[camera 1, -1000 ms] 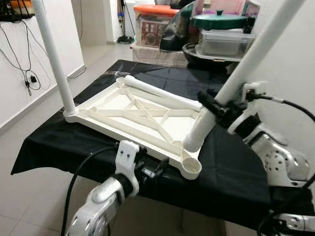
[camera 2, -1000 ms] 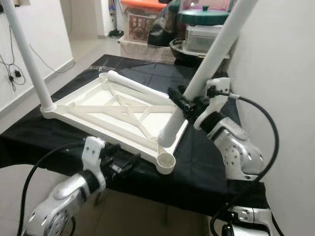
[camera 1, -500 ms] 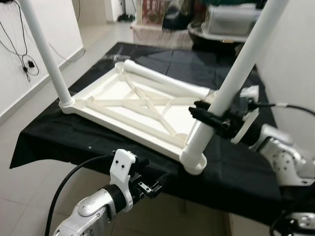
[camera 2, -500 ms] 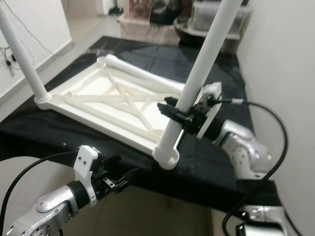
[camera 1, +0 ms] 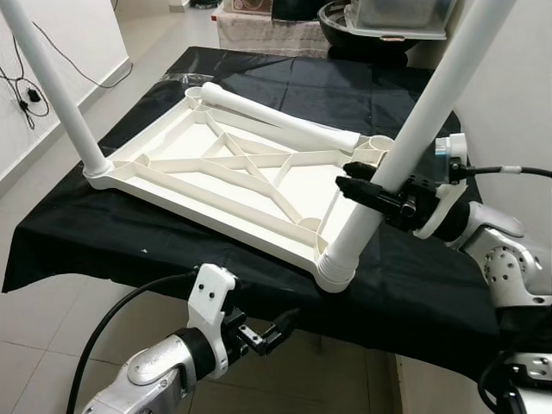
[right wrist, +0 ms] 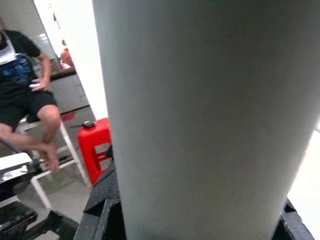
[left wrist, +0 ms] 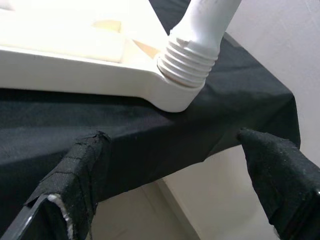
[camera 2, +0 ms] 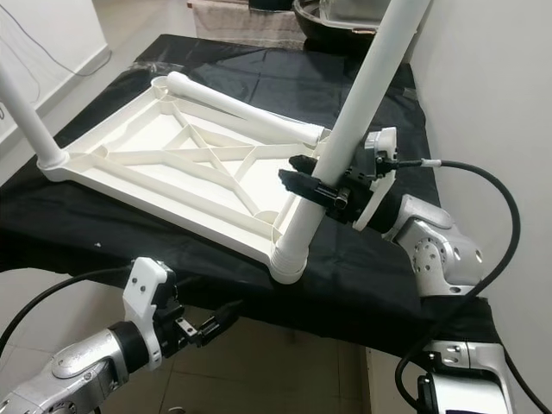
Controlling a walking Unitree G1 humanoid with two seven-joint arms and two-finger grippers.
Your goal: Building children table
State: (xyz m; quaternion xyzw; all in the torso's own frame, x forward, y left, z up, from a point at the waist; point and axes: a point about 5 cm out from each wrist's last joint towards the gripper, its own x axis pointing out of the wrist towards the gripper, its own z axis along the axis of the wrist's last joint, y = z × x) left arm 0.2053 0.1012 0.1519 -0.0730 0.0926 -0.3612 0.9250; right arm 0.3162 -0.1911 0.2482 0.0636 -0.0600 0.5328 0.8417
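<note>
1. Tabletop (camera 1: 233, 177), white plastic and turned underside up with its ribs showing, lies on a counter (camera 1: 405, 285) draped in black cloth.
2. Right hand (camera 1: 366, 191) is clamped around a white leg (camera 1: 405, 147) partway up, its black fingers on either side of the tube; the leg leans a little and its foot sits in the tabletop's near right corner socket.
3. The right wrist view is taken from so close that the leg (right wrist: 200, 125) is a broad pale column, with the black pads (right wrist: 102, 207) just visible at its edges. Behind it that view brings in a seated person (right wrist: 25, 95) on a white stool and a red stool (right wrist: 95, 145) on the floor.
4. Left hand (camera 1: 269, 329) hangs just in front of the counter's front edge, fingers spread wide and holding nothing.
5. The left wrist view looks between its two black fingers (left wrist: 75, 185) at the leg's ribbed, threaded end (left wrist: 187, 62) seated in the round corner socket, a detail the head views give less clearly.
6. A second leg (camera 1: 56, 90) stands upright in the near left corner.
7. A third leg (camera 1: 280, 125) lies flat along the tabletop's far edge.
8. Beyond the counter, the head views show a dark bowl (camera 1: 379, 21) with a clear box resting on it, and cables (camera 1: 26, 86) on the wall at the left.
</note>
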